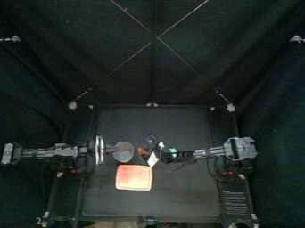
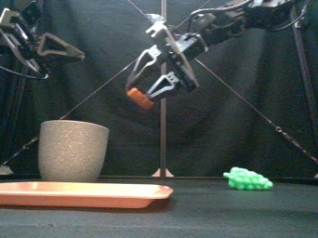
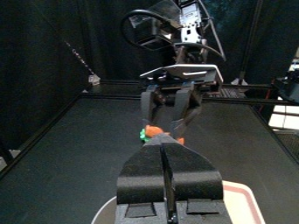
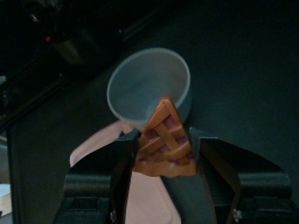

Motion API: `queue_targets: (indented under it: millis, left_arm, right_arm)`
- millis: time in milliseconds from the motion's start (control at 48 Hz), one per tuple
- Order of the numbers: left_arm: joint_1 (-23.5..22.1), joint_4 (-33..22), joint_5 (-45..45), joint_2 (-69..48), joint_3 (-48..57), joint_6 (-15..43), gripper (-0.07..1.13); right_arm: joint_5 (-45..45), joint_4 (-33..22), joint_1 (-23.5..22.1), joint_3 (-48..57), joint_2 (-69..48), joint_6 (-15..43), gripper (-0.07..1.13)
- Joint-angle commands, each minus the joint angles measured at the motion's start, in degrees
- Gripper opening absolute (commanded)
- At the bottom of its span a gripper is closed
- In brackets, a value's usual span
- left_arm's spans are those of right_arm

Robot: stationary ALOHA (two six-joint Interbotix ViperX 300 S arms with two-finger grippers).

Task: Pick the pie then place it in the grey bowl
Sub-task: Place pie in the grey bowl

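Note:
A slice of lattice-topped orange pie (image 2: 139,98) hangs in the air, with my right gripper (image 2: 152,92) shut on it. In the right wrist view the pie (image 4: 163,138) sits between the jaws, not yet over the open mouth of the tall grey speckled cup (image 4: 149,83). From the front, that cup (image 2: 72,151) stands at the left, below and left of the pie. From above, the right gripper (image 1: 148,154) is just right of the cup (image 1: 124,151). My left gripper (image 3: 163,179) is shut and empty, held high left of the cup (image 1: 100,150).
A flat pink tray (image 2: 81,193) lies in front of the cup, toward the table's front edge (image 1: 132,178). A bunch of green toy grapes (image 2: 248,178) rests on the table at the right, behind the right gripper as seen from the left wrist.

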Motion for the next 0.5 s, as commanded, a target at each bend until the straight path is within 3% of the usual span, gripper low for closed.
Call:
queue_targets:
  millis: [21,292,500]
  left_arm:
    - [0.09,0.44,-0.62,0.09,-0.88,0.0,0.13]
    - [0.09,0.53,-0.62,0.0,-0.88,0.0,0.13]
    - [0.09,0.44,-0.97,0.0,-0.97,0.0,0.13]
  right_arm:
    - [-3.52,-1.41,-2.64,-6.24,3.08,-0.35,0.56]
    - [-8.88,-1.76,-5.01,-14.15,10.46,-0.44,0.58]
    - [-12.66,-1.49,-5.62,-16.35,12.83,-0.44,0.78]
